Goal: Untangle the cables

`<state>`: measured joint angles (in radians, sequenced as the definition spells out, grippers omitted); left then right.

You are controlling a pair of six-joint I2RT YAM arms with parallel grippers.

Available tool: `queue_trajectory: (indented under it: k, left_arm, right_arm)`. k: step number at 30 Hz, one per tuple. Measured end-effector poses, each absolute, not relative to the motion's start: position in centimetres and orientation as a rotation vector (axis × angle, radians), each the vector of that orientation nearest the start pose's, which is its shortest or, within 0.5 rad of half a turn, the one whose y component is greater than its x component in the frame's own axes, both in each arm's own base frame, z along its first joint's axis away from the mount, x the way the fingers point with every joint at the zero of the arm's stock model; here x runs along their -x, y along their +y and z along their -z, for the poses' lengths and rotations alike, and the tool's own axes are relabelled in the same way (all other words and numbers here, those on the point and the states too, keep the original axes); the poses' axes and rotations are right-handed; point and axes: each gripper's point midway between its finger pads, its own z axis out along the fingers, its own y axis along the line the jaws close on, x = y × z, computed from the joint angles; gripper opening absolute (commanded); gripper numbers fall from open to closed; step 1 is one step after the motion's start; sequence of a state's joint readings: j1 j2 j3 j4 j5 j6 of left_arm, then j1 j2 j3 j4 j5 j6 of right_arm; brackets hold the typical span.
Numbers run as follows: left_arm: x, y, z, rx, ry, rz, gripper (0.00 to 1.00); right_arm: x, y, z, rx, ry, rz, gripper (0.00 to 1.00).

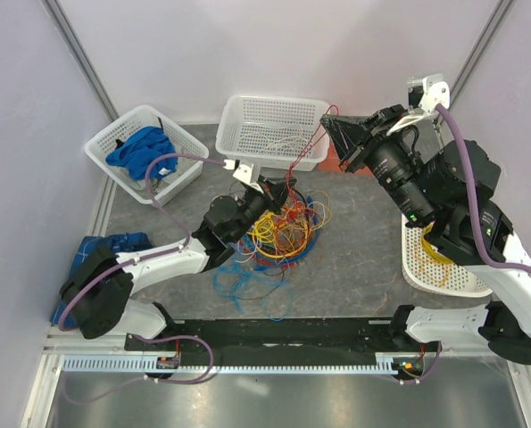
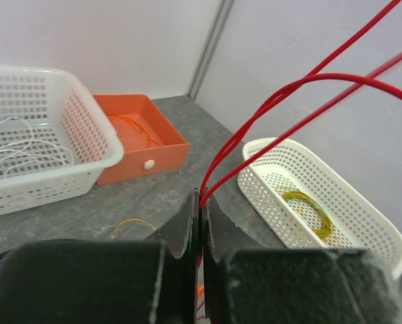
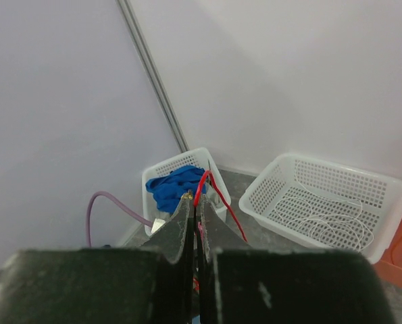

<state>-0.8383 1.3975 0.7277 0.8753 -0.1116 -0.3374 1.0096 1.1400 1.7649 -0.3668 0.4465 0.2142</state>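
Cables [image 1: 283, 230]: a mixed bunch in yellow, orange, red and blue lies on the desk [image 1: 363, 250] at centre. It sits just below the left end effector [image 2: 201, 204] and well apart from the right end effector [image 3: 195, 202], so the left arm is the nearer. One red wire [image 1: 302, 159] is drawn out of the bunch. It runs up and to the right from the left end effector to the right one, which is raised by the right end of the white basket [image 1: 274, 134]; that diagonal is its long axis. The left wrist view shows it doubled, in a slack arc. Both end effectors are closed, each pinching this red wire between its fingertips and holding nothing else. Judgement: parting the two along that line should draw the wire clear. Whether its lower part is free of the bunch cannot be told.
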Motion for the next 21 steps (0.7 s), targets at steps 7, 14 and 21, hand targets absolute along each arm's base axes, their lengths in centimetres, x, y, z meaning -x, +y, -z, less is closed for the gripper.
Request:
queue_trajectory:
  k: [7,14,21]
  left_arm:
    - [-32.9,-31.0,-26.3,-0.123,1.516,0.766,0.23]
    - [-34.6,-26.4,-15.5,0.052,1.908,0.533,0.70]
    - [-32.4,-24.5,-8.4,0.106,2.160,0.398,0.89]
  right_arm:
    - [-22.8,22.8,-54.5,0.192,1.437,-0.666,0.00]
    - [-22.4,22.0,-57.5,0.158,1.368,-0.691,0.00]
    - [-21.7,20.6,-60.0,0.115,1.303,-0.723,0.00]
